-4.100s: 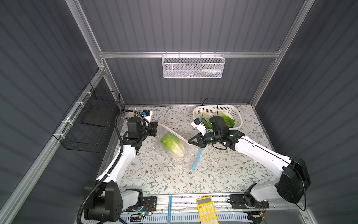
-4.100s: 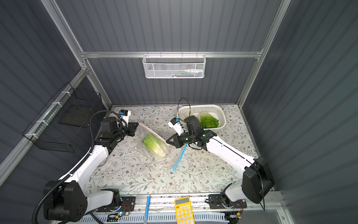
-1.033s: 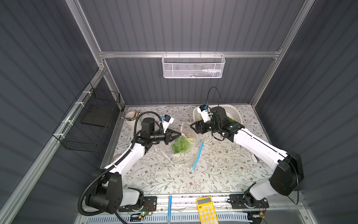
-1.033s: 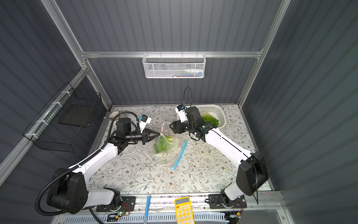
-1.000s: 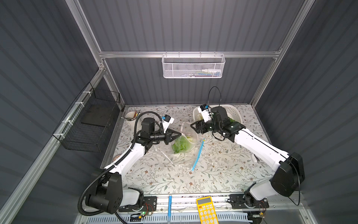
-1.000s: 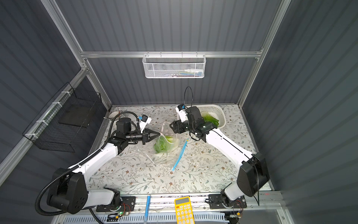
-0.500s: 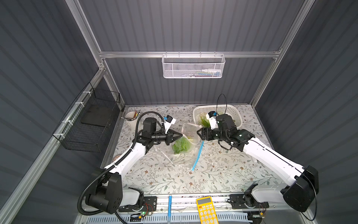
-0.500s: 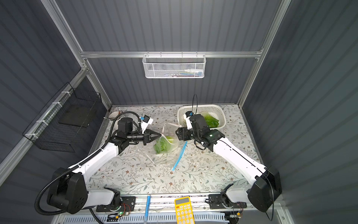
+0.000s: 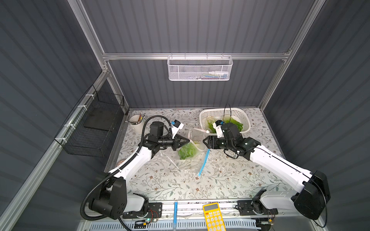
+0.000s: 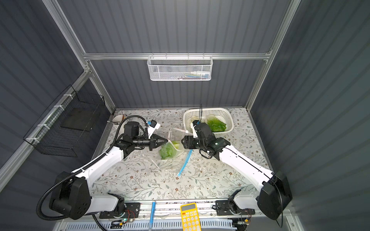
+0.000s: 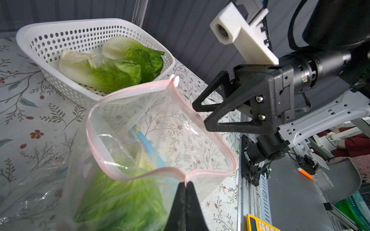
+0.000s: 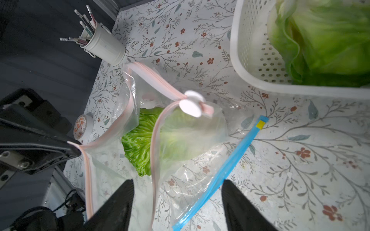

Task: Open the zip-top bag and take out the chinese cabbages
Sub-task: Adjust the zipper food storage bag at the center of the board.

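One chinese cabbage is lying inside the zip-top bag at mid-table, its pale stem seemingly nearest the mouth. Two more are sitting in the white basket at the far right. The left gripper is pinching the bag's pink zip rim, propping the mouth open. The right gripper is hovering just right of that mouth, jaws apart and empty. It should probably be closing on the rim at the right side of the opening rather than on the cabbage.
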{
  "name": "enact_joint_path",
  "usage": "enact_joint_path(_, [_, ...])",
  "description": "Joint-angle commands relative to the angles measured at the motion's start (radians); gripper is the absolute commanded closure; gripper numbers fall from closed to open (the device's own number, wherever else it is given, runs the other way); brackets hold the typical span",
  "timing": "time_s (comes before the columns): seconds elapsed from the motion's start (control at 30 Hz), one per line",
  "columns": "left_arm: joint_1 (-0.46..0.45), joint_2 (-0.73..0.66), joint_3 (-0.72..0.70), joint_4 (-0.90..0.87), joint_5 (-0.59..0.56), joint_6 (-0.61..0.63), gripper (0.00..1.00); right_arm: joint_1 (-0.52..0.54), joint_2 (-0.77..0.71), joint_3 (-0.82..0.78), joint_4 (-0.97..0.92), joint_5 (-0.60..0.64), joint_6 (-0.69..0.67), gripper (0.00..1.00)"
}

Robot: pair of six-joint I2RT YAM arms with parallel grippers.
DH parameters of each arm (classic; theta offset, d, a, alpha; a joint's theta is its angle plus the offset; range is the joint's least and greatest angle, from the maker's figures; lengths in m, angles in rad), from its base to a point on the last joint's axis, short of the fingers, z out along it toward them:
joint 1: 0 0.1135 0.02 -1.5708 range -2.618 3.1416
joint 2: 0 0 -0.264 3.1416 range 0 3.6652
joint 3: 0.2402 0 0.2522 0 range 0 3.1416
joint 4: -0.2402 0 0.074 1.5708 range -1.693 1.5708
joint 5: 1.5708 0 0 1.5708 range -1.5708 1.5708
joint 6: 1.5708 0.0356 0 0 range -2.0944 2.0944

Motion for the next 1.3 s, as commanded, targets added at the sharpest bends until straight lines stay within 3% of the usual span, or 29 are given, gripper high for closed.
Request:
enact_joint_path(0.0, [-0.009,-0.002,0.034,-0.037,-0.007,0.032,1.00,0.004,0.034,-0.002,0.044,-0.048,0.026,0.49])
enact_joint_path(0.2, [-0.011,-0.010,0.035,-0.050,-0.023,0.046,0.99,0.011,0.053,-0.004,0.056,-0.065,0.034,0.84])
enact_joint_path(0.3, [-0.011,-0.011,0.043,-0.073,-0.043,0.062,0.86,0.010,0.045,-0.006,0.052,-0.055,0.029,1.00])
enact_joint_path(0.4, [-0.011,-0.004,0.064,-0.120,-0.075,0.088,0.68,0.010,0.036,-0.005,0.033,-0.036,0.011,1.00])
enact_joint_path(0.53, [-0.011,-0.003,0.091,-0.176,-0.119,0.110,0.57,0.010,0.019,-0.015,0.021,-0.016,-0.003,1.00])
enact_joint_path(0.7, [-0.011,-0.026,0.100,-0.214,-0.184,0.139,0.33,0.011,0.020,-0.026,0.002,-0.009,-0.014,1.00])
enact_joint_path(0.8, [-0.011,-0.045,0.108,-0.250,-0.246,0.164,0.24,0.011,0.023,-0.031,-0.016,-0.006,-0.020,1.00])
enact_joint_path(1.03, [-0.009,-0.093,0.118,-0.268,-0.381,0.166,0.13,0.011,0.020,-0.045,-0.053,-0.014,-0.046,1.00])
enact_joint_path(1.27, [-0.008,-0.039,0.195,-0.209,-0.255,0.069,0.10,0.012,0.013,-0.051,-0.054,-0.041,-0.098,1.00])
